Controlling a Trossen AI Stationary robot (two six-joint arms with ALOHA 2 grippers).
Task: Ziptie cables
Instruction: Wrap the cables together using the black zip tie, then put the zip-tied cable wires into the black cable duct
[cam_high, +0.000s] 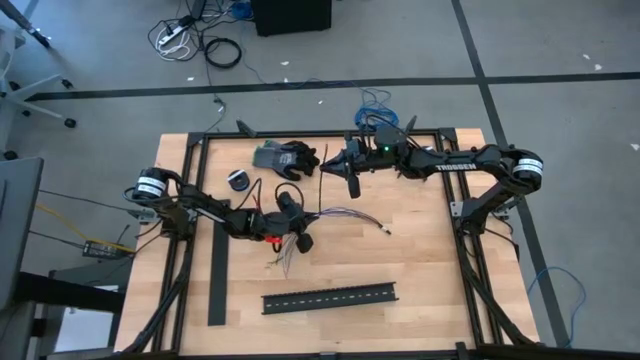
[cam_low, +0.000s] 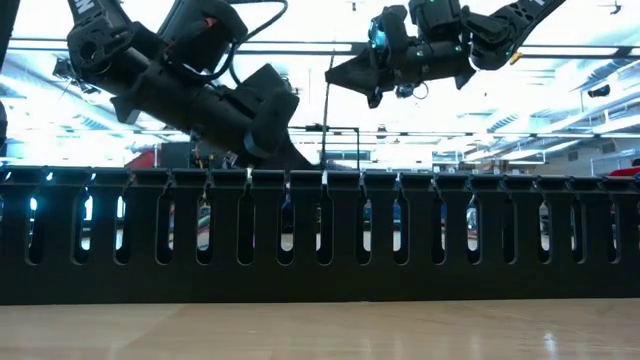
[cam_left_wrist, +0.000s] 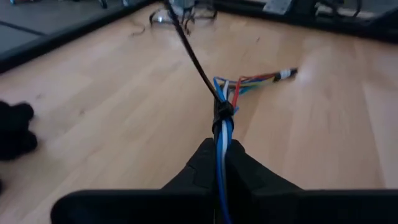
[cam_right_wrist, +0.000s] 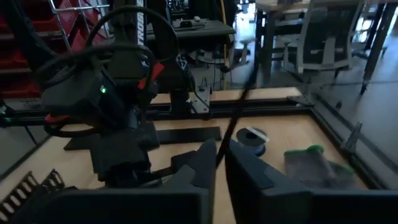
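The cables (cam_high: 345, 215), thin blue, white, red and grey wires, run from my left gripper (cam_high: 297, 232) toward the table's right. Their far end (cam_left_wrist: 283, 74) lies on the wood. A black ziptie (cam_left_wrist: 222, 111) is looped around the bundle just ahead of my left fingertips. Its thin strap (cam_left_wrist: 189, 53) rises toward my right gripper (cam_high: 335, 165), which hangs above the table's far middle, slightly open around it. My left gripper (cam_left_wrist: 222, 163) is shut on the cables. Loose wire ends (cam_high: 285, 255) splay out behind it. My left gripper pinches the bundle (cam_left_wrist: 222, 146) between its two fingers, just behind the ziptie loop. The wires run out along the fingers, which slant down from the table's left. The held part is lifted and the far end rests on the table. My right gripper has the ziptie's strap (cam_right_wrist: 229, 138) between its two fingertips, coming level from the table's right, high above the wood. The strap slants down from there to the loop on the bundle.
A black slotted channel (cam_high: 330, 297) lies near the front edge and fills the low view (cam_low: 320, 230). A black bar (cam_high: 218, 270) lies at the left. Gloves (cam_high: 285, 157) and a tape roll (cam_high: 238, 180) sit at the far side.
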